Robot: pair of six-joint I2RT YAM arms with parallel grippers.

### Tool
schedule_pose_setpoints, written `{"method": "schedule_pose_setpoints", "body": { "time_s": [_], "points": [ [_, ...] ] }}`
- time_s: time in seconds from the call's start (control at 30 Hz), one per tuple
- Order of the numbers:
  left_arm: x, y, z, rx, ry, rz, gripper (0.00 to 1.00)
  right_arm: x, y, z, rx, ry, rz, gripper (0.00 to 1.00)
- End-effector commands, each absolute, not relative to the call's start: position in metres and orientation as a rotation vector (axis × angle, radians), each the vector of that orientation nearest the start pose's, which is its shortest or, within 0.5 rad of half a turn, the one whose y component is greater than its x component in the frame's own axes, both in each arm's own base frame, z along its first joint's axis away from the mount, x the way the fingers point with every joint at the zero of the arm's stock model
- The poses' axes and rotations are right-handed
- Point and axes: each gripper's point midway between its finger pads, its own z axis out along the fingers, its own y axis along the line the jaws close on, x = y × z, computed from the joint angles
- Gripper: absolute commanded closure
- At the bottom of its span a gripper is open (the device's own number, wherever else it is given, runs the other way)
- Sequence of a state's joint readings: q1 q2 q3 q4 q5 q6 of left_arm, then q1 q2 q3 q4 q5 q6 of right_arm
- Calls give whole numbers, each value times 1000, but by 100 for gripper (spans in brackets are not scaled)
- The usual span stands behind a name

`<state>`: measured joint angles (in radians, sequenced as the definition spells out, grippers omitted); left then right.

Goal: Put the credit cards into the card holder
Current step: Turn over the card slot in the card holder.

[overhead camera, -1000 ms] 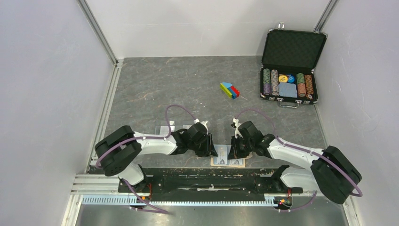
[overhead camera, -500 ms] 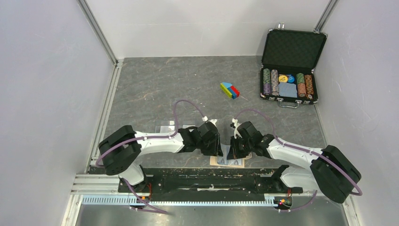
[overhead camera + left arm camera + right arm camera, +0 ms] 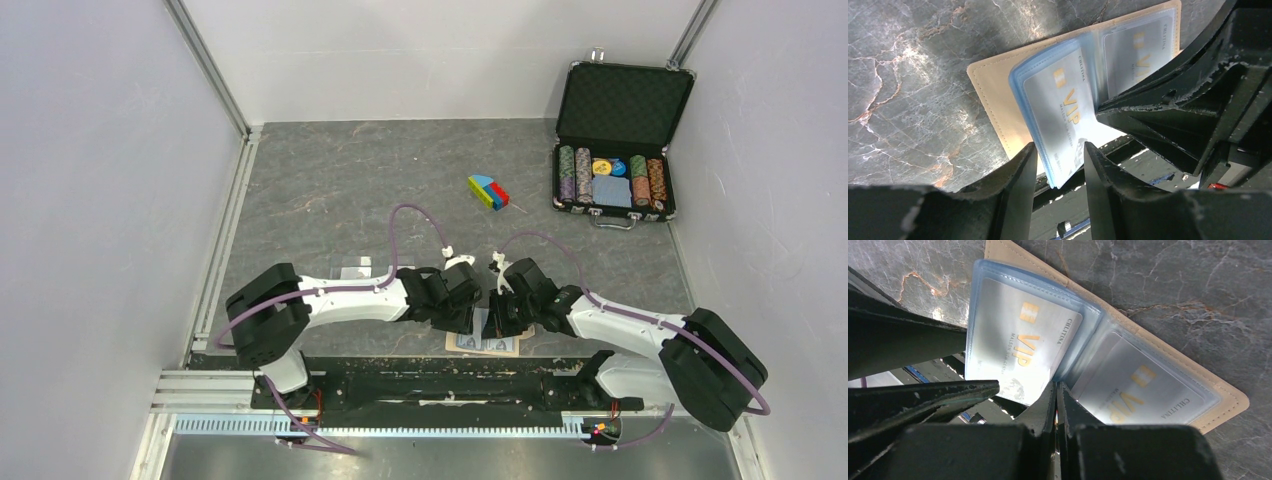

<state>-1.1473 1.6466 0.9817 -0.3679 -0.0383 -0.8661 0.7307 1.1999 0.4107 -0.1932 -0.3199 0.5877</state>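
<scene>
I count two credit cards, one card holder, one black chip case, four chip stacks, one multicoloured block on the counter.

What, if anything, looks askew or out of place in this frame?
One blue-tinted pocket leaf of the card holder stands lifted off the tan cover, a card inside, between the open fingers of the left pincer; the second card lies flat. Nothing spilled or damaged.

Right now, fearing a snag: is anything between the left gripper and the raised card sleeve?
Nothing visible. The open left gripper straddles the raised sleeve; the shut right gripper sits at its fold.
</scene>
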Motion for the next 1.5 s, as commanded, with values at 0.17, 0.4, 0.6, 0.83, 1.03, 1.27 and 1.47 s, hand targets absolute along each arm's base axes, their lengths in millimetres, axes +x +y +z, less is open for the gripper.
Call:
{"method": "schedule_pose_setpoints", "body": {
  "time_s": [0.17,0.4,0.6,0.83,1.03,1.27,1.47],
  "points": [
    [141,-339,46,463,2690,-356,51,123,215,8,-334,2740,837,100],
    [142,-344,51,490,2664,-388,49,123,215,7,-336,2741,835,100],
    [135,-363,47,510,2679,-507,58,123,216,7,-334,2743,837,100],
    [134,-355,27,508,2724,-424,56,121,215,6,-335,2746,835,100],
    [133,-345,17,466,2747,-367,54,121,216,7,-342,2745,836,100],
    [136,-335,15,433,2755,-274,51,122,216,7,-341,2744,836,100],
    [134,-339,11,452,2765,-305,49,122,218,7,-349,2747,840,100]
  ]
}}
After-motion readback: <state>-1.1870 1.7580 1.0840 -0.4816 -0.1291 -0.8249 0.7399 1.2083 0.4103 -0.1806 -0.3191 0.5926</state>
